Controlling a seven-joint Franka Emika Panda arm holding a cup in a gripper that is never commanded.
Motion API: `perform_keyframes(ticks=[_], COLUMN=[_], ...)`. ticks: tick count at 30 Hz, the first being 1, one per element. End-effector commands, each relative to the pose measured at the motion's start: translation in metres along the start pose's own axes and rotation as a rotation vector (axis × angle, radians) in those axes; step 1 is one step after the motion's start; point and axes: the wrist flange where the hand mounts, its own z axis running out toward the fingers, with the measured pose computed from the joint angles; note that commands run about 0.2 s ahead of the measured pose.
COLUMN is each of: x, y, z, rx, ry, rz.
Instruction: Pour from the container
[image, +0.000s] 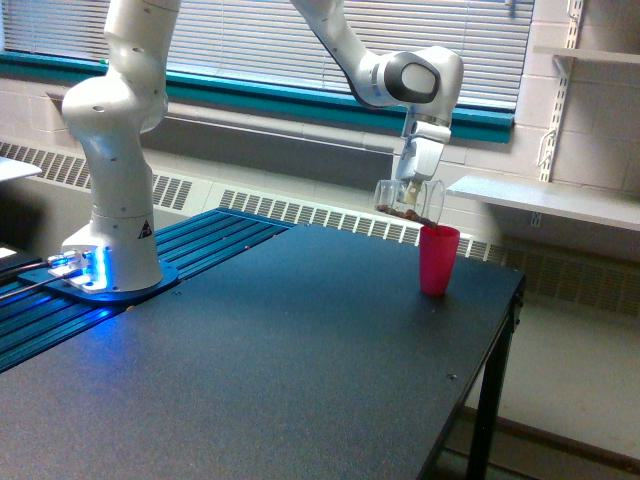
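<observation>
The container (407, 200) is a small clear cup with brown bits along its lower side. It hangs tipped nearly on its side, its mouth toward the exterior view's right, just above the rim of the pink cup (438, 260). My gripper (410, 190) comes down from the white arm and is shut on the container. The pink cup stands upright on the dark table (300, 370) near its far right corner.
The arm's white base (110, 270) stands on a blue ribbed plate at the exterior view's left. A white shelf (545, 198) juts from the wall right of the cup. The table's right edge drops off just past the pink cup.
</observation>
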Motion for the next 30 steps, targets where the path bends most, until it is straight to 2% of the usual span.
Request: perform_keyframes(ticks=[1,11,30], x=[-0.0008,0.0009,0.0072], y=[0.0001,0.0005,-0.0088], z=[0.0009,0.0015,-0.0010], rx=[-0.018,-0.045,-0.044], ry=[-0.014,-0.026,-0.022], rz=[-0.037,-0.061,-0.079])
